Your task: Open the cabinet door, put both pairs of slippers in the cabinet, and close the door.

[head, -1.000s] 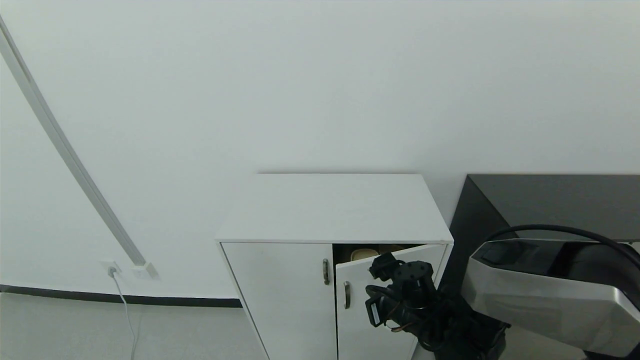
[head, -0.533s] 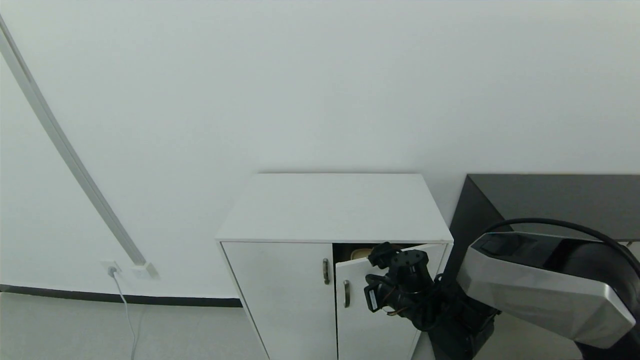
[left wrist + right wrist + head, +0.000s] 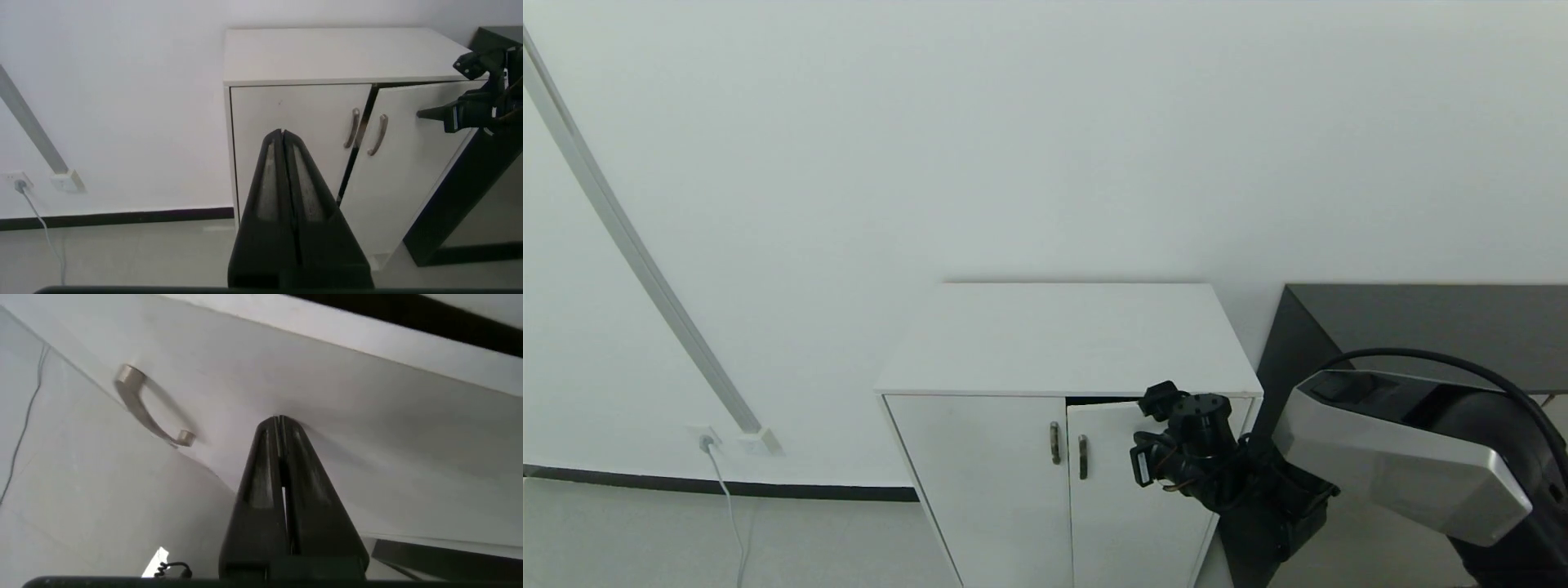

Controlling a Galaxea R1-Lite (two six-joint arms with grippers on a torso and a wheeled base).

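I see the white two-door wooden cabinet (image 3: 1066,343) standing against the pale wall (image 3: 1045,163), its right-hand door (image 3: 1123,514) with the curved metal handle (image 3: 151,404) a crack short of closed. My right gripper (image 3: 280,423), fingers pressed together, has its tip against that door's face. My left gripper (image 3: 282,135), also pressed together, hangs well back, facing the cabinet.

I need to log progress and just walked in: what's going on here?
The right tool, shut, has its tip against the face of the right door of the cabinet. That door is almost closed, with a thin dark gap along its top edge; the left door is shut. The left tool, also shut, hangs in front of the cabinet, touching nothing. It looks like the closing step, not yet finished.
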